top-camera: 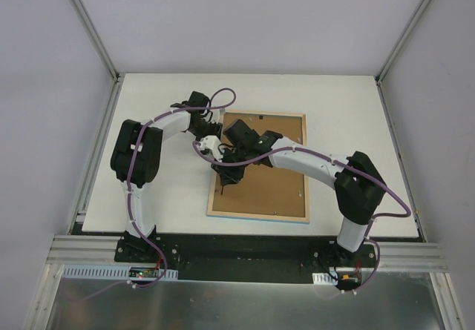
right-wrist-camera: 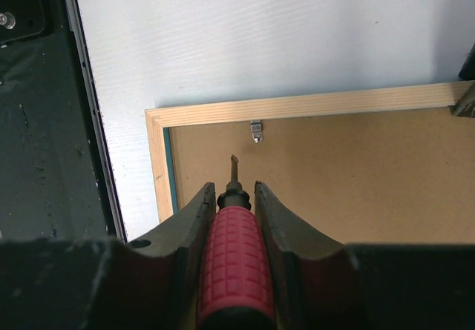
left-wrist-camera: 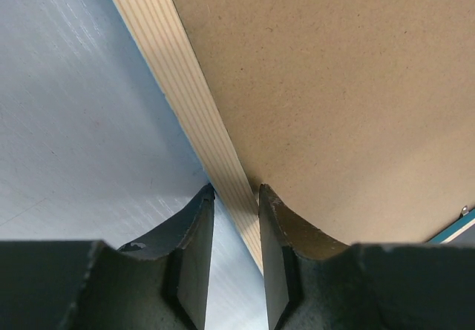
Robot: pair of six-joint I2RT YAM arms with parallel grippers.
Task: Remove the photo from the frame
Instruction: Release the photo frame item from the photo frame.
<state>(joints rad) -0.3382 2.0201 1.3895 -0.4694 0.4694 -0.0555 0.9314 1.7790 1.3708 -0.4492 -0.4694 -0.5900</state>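
I had my left gripper astride the frame, one finger on the outer side of its pale wood rim and one on the inner side against the backing board, pinching the rim between them. My right gripper was clamped on the red handle of a screwdriver, its tip hanging over the board a little short of the small metal tab at the frame's inner edge.

The frame lay face down on the table. I could not see the photo, which I judged to be inside the frame under the board.

The risk, as I judged it, lay in the prying. If the tip skated off that small tab, it could gouge the board or dent the print beneath. If my left pinch proved too light, the frame could slide or tilt under the push. A tab only half turned would trap the board.
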